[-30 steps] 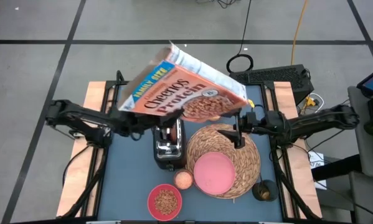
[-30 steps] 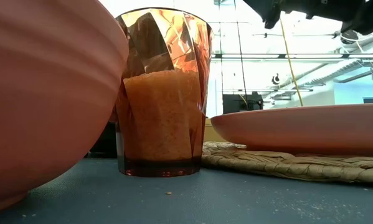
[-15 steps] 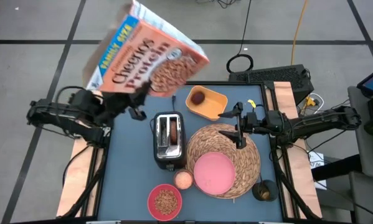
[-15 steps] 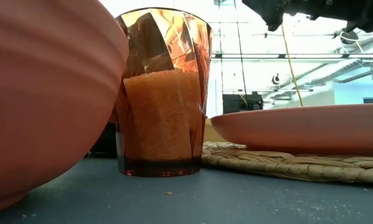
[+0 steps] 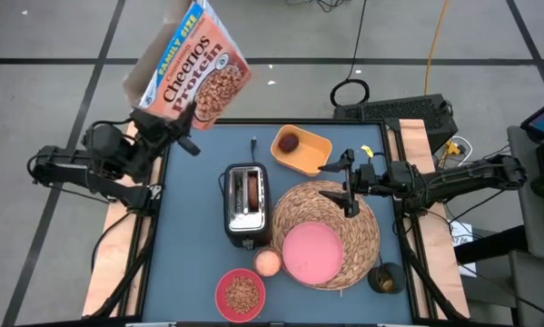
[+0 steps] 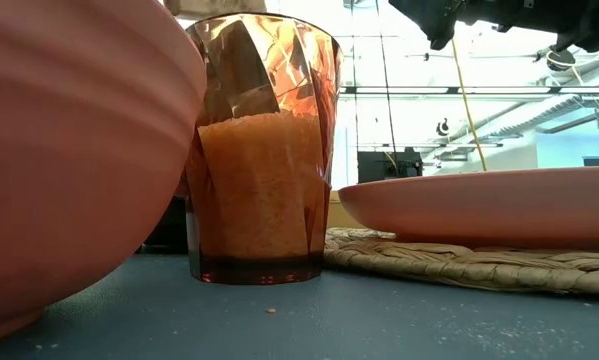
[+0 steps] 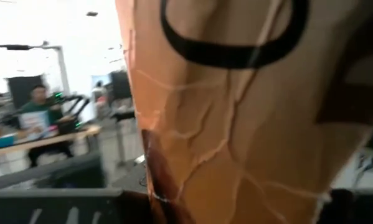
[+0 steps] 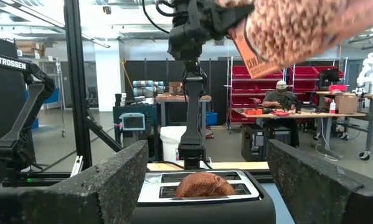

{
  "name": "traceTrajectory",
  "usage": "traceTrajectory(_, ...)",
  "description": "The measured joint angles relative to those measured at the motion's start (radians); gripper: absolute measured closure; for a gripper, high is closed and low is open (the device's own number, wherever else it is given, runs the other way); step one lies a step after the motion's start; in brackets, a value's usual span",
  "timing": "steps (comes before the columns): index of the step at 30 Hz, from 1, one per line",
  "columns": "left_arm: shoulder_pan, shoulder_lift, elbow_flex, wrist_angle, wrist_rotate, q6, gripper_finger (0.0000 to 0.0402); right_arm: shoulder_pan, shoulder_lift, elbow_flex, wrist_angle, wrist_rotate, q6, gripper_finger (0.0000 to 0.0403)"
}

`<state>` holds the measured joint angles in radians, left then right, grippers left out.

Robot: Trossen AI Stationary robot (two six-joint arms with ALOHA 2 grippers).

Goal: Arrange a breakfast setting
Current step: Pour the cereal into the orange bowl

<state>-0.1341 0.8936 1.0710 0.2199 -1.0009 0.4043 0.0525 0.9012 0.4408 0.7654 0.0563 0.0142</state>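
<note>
My left gripper (image 5: 167, 123) is shut on an orange Cheerios cereal box (image 5: 190, 64), held high over the table's far left corner; the box fills the left wrist view (image 7: 236, 112). My right gripper (image 5: 348, 186) is open and empty above the far edge of the woven straw placemat (image 5: 344, 213). The flat pink plate (image 5: 311, 252) lies on the placemat. The pink bowl (image 5: 241, 293), with cereal in it, stands at the near edge. The brown bread (image 8: 205, 184) sticks out of a toaster slot. The dark-red fruit (image 5: 290, 142) lies in a yellow dish (image 5: 312, 156). My left gripper holds the cereal box by its lower end (image 5: 165, 111), the end nearest the arm. The fingers reach up from below at a slant. The box stands above the gripper, tilted away from the table and lifted clear. The box itself hides the exact place of contact.
A silver toaster (image 5: 245, 204) stands mid-table, left of the placemat. An orange cup (image 5: 268, 262), about two-thirds full in the low view (image 6: 262, 150), stands between the bowl and the plate. A small dark object (image 5: 385, 279) sits at the near right. The table's left strip is bare.
My left gripper has swung the cereal box from above the toaster and yellow dish toward the table's far left corner, and the box has turned about and stands more upright. The yellow dish with the fruit, hidden before, now shows.
</note>
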Motion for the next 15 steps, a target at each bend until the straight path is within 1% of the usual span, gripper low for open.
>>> traceTrajectory(4, 0.006, -0.001, 0.000, -0.123, -0.096, -0.042, 0.0267, 0.000, 0.000, 0.000, 0.000, 0.000, 0.000, 0.0083)
traceTrajectory(6, 0.017, -0.001, 0.000, -0.216, -0.109, -0.101, 0.0267, 0.000, 0.000, 0.000, 0.000, 0.000, 0.000, 0.0083)
traceTrajectory(13, 0.090, 0.000, 0.000, -0.619, -0.109, -0.457, 0.0268, 0.000, 0.000, 0.000, 0.001, 0.000, 0.000, 0.0083)
traceTrajectory(15, 0.111, 0.002, -0.013, -0.704, -0.111, -0.559, 0.0268, 0.000, 0.000, 0.000, 0.000, 0.000, 0.000, 0.0083)
